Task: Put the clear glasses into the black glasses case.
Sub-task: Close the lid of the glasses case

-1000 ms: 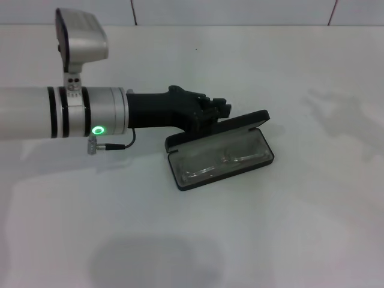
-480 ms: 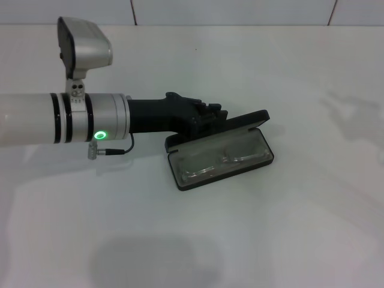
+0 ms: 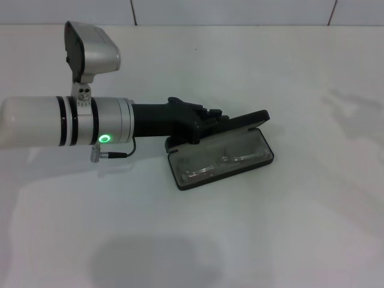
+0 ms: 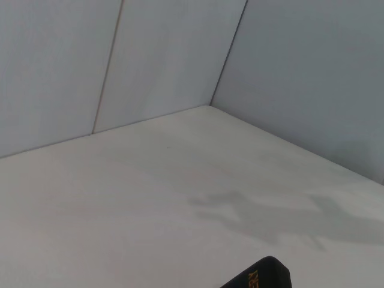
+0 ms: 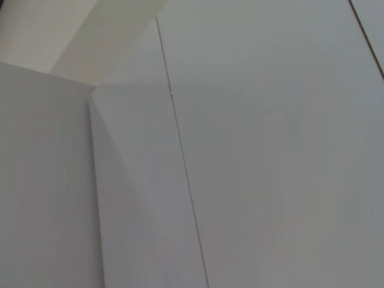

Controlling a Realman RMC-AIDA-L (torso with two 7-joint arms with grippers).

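Orange lettering on black glasses case (image 4: 259, 277): unreadable.

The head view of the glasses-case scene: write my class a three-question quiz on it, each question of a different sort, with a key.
1. True or false: the clear glasses lie inside the open black glasses case.
2. Multiple choice: where is the left gripper? A) at the raised lid of the case, B) above the bare table well away from the case, C) out of the head view.
3. Fill in the missing word: the right gripper appears in ____ of the views.

Key
1. True: the clear frame rests on the grey lining.
2. A: it reaches in from the robot's left to the lid's edge.
3. None: the right wrist view shows only pale wall panels.
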